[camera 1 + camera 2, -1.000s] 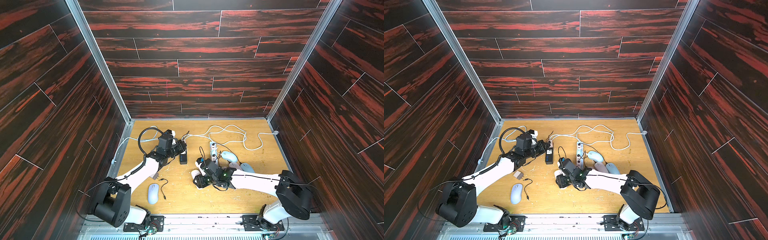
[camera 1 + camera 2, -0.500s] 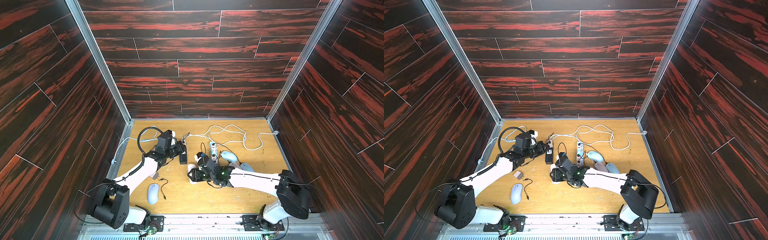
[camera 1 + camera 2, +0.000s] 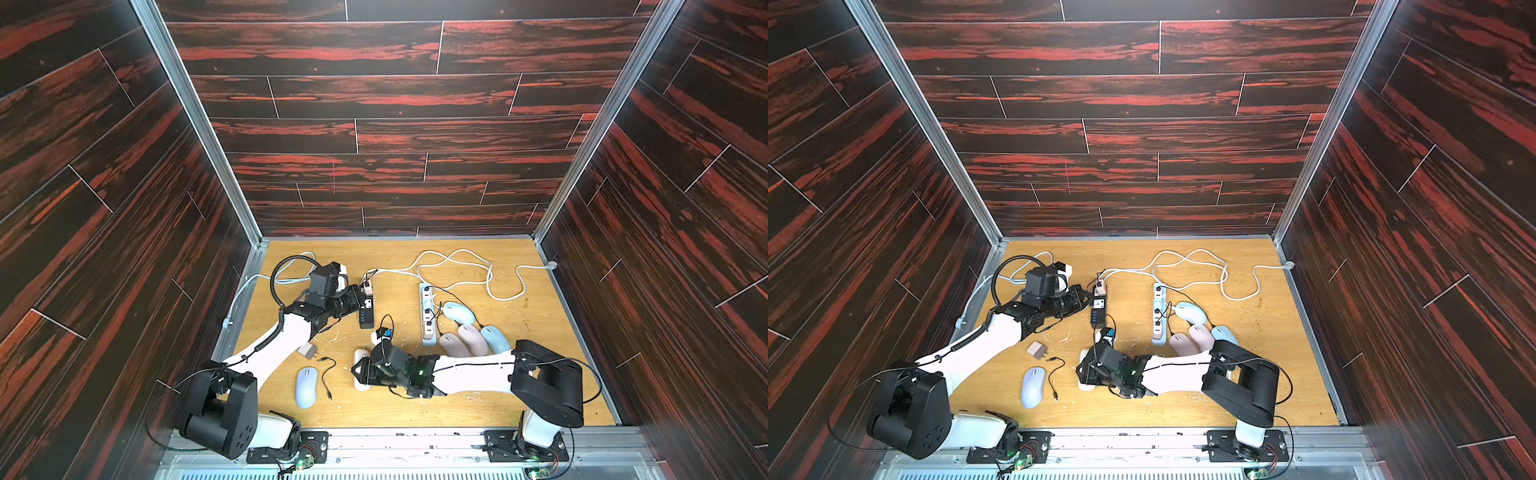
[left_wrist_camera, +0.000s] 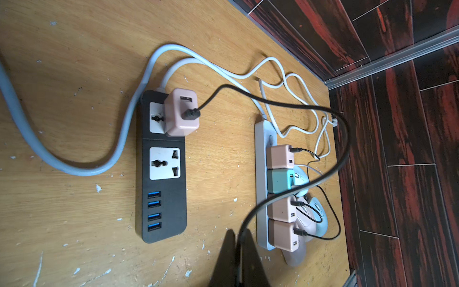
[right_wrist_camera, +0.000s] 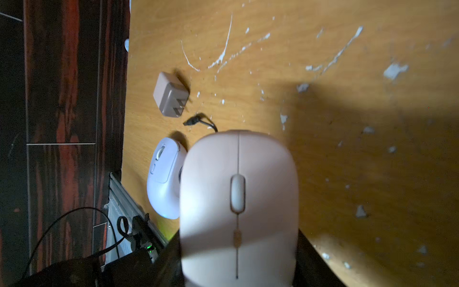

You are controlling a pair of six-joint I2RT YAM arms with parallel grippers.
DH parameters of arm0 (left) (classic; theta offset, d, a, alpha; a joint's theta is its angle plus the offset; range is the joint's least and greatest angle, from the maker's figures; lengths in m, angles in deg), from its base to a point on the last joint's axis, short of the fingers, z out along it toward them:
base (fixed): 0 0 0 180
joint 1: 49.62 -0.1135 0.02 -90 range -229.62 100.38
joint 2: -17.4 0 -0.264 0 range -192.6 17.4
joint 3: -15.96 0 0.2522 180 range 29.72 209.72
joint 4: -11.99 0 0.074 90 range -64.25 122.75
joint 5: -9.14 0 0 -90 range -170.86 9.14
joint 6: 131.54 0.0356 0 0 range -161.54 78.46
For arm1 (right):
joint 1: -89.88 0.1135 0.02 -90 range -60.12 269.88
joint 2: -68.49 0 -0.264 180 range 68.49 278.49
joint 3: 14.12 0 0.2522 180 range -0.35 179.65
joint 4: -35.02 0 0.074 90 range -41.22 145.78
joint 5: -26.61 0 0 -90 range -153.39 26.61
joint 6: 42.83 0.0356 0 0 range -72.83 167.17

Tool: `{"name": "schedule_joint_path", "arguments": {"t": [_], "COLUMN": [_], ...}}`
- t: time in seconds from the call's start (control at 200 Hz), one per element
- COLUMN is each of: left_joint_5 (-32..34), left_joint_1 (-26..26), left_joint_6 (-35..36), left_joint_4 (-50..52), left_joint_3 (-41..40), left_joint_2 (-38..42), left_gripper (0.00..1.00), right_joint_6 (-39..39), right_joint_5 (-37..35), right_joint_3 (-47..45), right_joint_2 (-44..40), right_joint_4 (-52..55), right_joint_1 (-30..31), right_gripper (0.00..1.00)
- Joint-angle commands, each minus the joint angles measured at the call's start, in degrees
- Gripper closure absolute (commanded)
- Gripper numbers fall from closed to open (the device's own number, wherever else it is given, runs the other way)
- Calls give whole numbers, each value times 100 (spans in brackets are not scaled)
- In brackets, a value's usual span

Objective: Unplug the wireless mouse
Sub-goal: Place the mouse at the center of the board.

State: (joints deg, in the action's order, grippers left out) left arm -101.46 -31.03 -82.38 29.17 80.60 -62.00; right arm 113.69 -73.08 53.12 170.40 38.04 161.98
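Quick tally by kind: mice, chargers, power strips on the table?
Mice: 6
Chargers: 6
Power strips: 2
Total: 14

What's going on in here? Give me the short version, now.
The right hand grips a pale pink wireless mouse. The left hand is shut on a black cable that runs to the pink charger plugged into the black power strip. No cable shows at the mouse's front in the right wrist view, so it looks unplugged, though the cable's other end is hidden.
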Motion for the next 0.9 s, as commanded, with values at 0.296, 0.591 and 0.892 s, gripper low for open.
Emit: {"name": "schedule_joint_path", "arguments": {"t": [0.296, 0.591, 0.892], "left_joint_5": [-23, 10, 60], "left_joint_1": [-24, -22, -23], "left_joint_6": [22, 90, 60], "left_joint_4": [61, 150, 148], "left_joint_3": [-206, -232, -279], "left_joint_2": [513, 570, 627], "left_gripper": [100, 100, 100], "right_joint_6": [551, 503, 502], "right_joint_5": [438, 610, 720], "right_joint_3": [667, 1040, 1010], "right_joint_2": [666, 913, 860], "right_joint_4": [366, 731, 827], "right_joint_1": [37, 32, 41], "right_gripper": [83, 40, 21]}}
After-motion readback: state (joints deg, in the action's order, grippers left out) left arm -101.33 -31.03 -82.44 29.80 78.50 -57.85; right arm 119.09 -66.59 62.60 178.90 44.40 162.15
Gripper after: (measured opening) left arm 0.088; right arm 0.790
